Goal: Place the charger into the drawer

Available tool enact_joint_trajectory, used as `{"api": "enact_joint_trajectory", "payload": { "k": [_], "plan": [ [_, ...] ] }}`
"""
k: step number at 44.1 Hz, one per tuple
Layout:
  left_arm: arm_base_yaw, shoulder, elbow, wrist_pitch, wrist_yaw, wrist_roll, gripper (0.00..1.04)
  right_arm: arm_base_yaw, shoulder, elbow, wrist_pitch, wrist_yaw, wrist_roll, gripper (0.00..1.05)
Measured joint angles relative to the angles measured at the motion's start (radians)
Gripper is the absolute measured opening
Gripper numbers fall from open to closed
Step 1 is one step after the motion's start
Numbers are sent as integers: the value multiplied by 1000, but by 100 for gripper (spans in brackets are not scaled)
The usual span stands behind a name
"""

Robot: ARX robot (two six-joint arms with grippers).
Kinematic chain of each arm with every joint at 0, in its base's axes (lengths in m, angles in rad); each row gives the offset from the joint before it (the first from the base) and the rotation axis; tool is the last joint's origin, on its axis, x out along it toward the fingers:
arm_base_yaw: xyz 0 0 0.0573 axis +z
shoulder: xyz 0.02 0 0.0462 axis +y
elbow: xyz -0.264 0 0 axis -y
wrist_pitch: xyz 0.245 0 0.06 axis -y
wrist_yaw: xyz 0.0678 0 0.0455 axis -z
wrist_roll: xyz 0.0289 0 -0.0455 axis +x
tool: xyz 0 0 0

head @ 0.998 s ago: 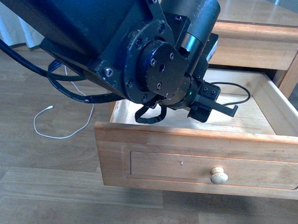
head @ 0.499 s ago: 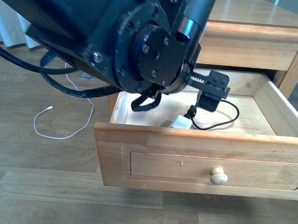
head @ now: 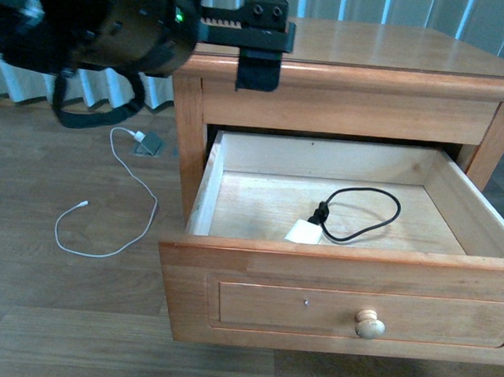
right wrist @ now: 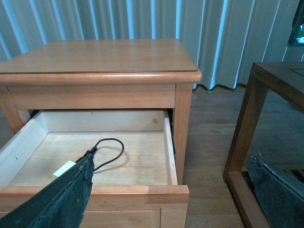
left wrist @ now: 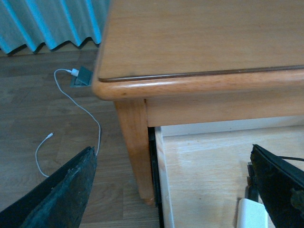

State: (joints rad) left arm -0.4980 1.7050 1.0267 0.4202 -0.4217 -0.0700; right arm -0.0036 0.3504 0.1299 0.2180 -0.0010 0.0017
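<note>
Now | charger [head: 304, 233] laid inside drawer [head: 341, 256] at its front wall, cord end pointed rearward | left gripper [left wrist: 172, 151] and right gripper [right wrist: 170, 160] jaws spread apart

1. One wooden bedside cabinet [head: 349, 109]; one separate wooden frame [right wrist: 247, 118], seen only in the right wrist view.
2. One drawer [head: 340, 286], open; one round knob [head: 369, 323] on its front.
3. One charger [head: 304, 233] in the drawer: one white cube with one black looped cable.
4. One long white cable [head: 106, 231] on the floor; one small grey box [head: 149, 143] at its far end.
</note>
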Motion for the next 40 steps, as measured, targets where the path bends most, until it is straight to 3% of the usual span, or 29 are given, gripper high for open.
{"api": "enact_joint_trajectory", "payload": {
  "k": [15, 27, 33, 40],
  "plan": [
    [17, -433, -281, -20, -139, -37, 99, 0, 0, 0, 0, 0, 0, 96],
    [-60, -771, -468, -153, -344, -103, 99, 0, 0, 0, 0, 0, 0, 96],
    [-139, -962, -555, -282, -488, -192, 99, 0, 0, 0, 0, 0, 0, 96],
    [-161, -1008, -572, -298, -497, -231, 99, 0, 0, 0, 0, 0, 0, 96]
  ]
}}
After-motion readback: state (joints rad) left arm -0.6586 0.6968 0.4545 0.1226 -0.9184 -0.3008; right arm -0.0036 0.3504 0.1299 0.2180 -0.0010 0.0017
